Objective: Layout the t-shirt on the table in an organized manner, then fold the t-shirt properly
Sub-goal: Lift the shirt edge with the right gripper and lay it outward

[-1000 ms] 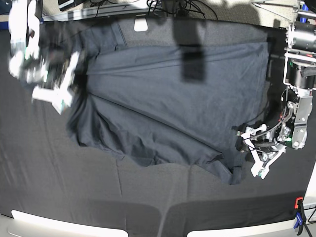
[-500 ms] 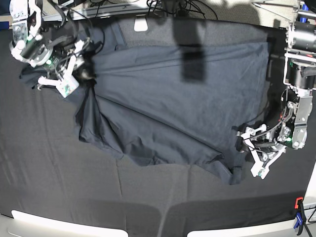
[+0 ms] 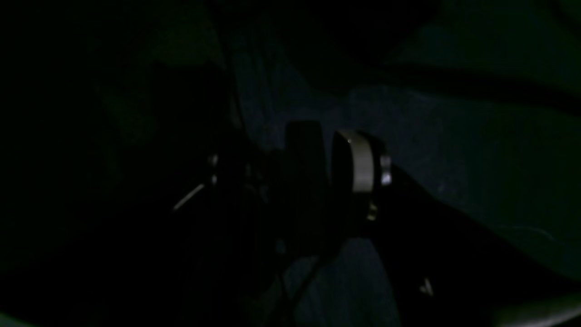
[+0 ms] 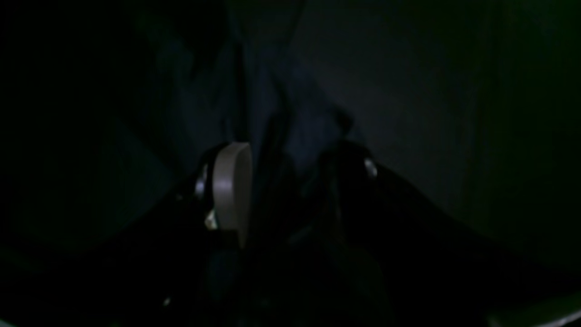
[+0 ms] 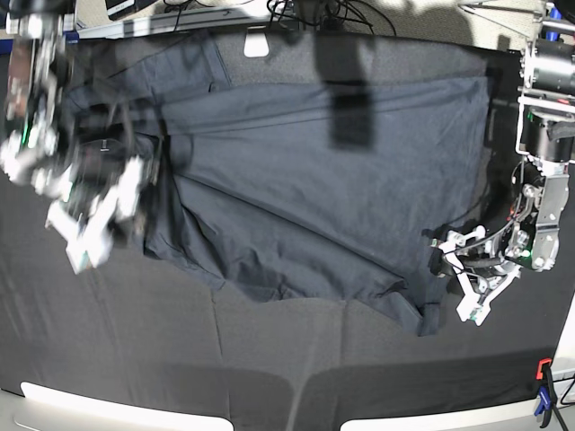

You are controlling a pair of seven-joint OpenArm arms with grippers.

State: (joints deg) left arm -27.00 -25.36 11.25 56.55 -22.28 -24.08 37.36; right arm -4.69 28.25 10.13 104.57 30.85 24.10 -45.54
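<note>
T-shirt (image 5: 305, 180): a dark charcoal garment spread wide across the middle of the table (image 5: 269, 368), rumpled along its near hem, one corner bunched toward the table's right edge in the base view.
Left gripper (image 5: 460, 274): low at that bunched corner, white fingers (image 5: 473, 310) splayed apart; cloth lies between them, though the wrist view is too dark to confirm a hold.
Right gripper (image 5: 99, 224): motion-blurred at the shirt's opposite edge, near the table's left side; jaws stand parted in its wrist view, fabric just beyond them, apparently nothing gripped.
Clamp (image 5: 544, 391): orange-and-blue, fixed at the table's near right corner.
</note>
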